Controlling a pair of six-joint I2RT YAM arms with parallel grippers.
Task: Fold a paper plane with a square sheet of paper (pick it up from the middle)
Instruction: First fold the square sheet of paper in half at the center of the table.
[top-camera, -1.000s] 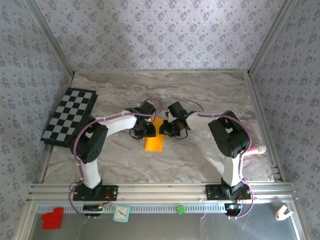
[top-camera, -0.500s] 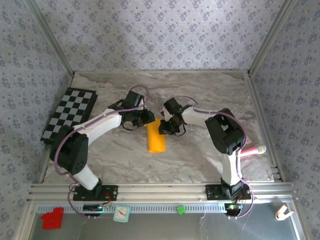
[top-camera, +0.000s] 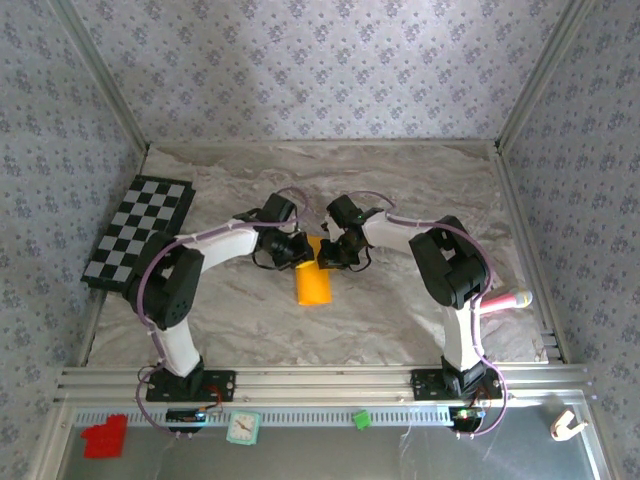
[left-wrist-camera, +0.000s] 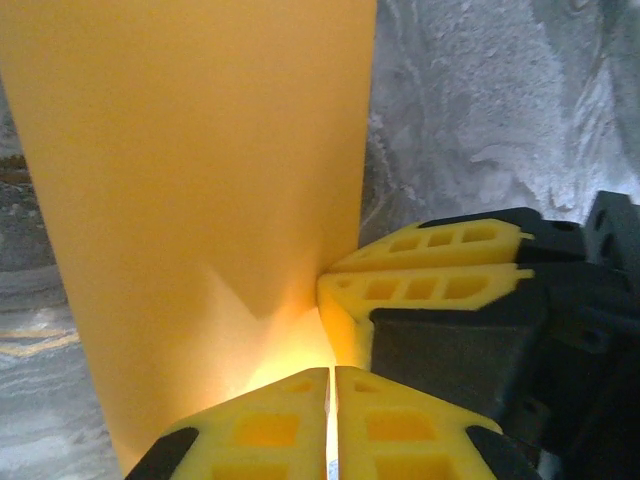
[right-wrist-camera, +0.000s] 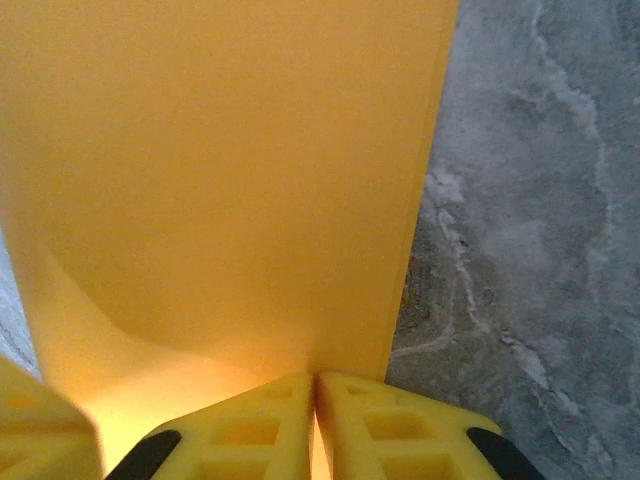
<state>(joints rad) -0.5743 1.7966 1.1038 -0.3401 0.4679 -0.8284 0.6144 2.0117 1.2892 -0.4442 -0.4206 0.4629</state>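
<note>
Pinching the folded orange sheet (top-camera: 312, 287) on the worktop (top-camera: 420, 190), right gripper clamps its edge while left gripper (left-wrist-camera: 332, 375) moves above it, shut and empty; uneven pulls could tear or skew it.

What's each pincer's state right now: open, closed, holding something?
Left pincer: closed, holding nothing, above the orange paper.
Right pincer: closed, pinching an edge of the orange paper, right beside the left one.
</note>
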